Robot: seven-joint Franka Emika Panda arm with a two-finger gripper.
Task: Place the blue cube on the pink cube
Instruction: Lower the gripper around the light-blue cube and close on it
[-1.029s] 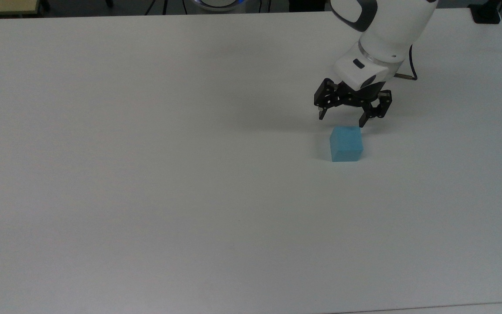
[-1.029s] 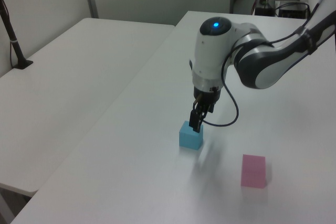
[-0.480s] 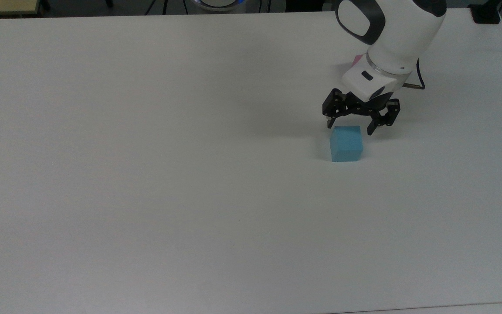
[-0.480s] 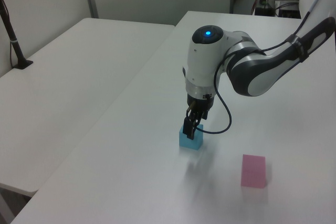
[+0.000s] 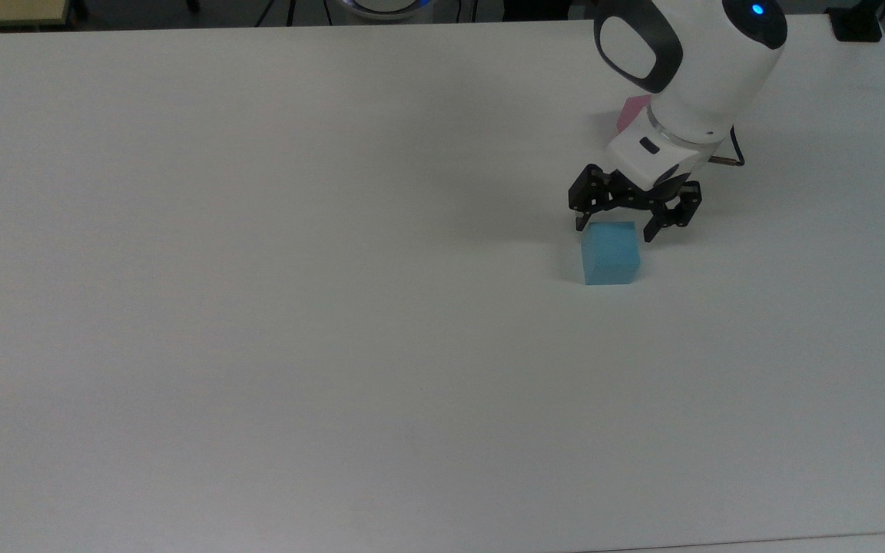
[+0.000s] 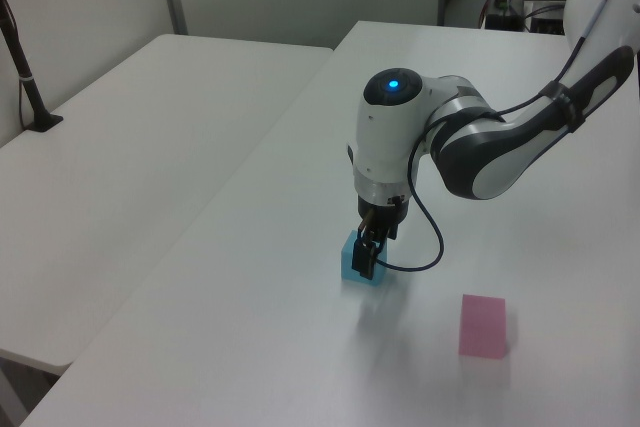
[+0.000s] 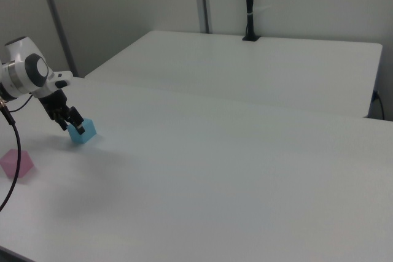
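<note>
The blue cube point(image 5: 610, 253) sits flat on the white table point(image 5: 258, 307), toward the top view's right, untouched by anything else on the surface. The gripper point(image 5: 618, 226) stands right over its far edge with the jaws spread wide, one fingertip at each upper corner of the cube in the top view; in the left view the fingers point(image 6: 364, 259) reach down alongside the cube's face. The pink cube point(image 6: 483, 326) rests well apart, partly hidden behind the white arm point(image 5: 688, 69) in the top view and toward the left view's lower right.

The task looks to be at its start: nothing is grasped, no lift has happened, and the whole carry and stacking are left.

Compared with a second ago, the gripper has come lower and closer over the blue cube, from a hover above and behind it to straddling it. The blue cube has not moved.
</note>
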